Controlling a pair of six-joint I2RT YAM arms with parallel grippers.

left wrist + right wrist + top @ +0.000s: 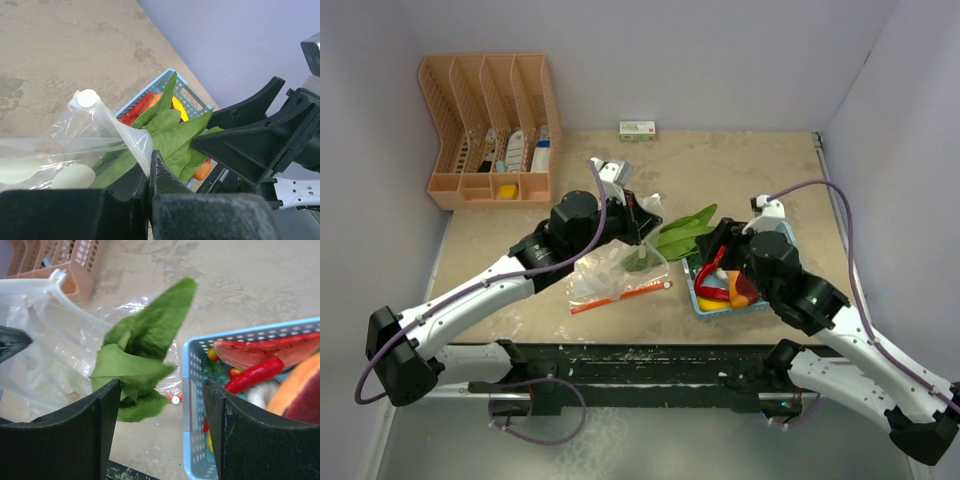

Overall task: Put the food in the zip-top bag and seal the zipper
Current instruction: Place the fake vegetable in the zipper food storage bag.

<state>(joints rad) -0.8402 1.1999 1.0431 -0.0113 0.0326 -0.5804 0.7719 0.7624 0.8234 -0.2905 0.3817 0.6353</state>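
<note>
Beige table [770, 170]: left gripper [642, 228] pinches the bag [605, 275] mouth up; right gripper [161, 384], spread wide, should nudge the leaf [145, 340] deeper inside

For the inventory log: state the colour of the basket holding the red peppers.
Light blue basket; shows best in the right wrist view.

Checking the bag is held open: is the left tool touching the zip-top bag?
Touching. The left wrist view shows the mouth edge of the zip-top bag running into the left tool, pinched between its closed fingers.
</note>
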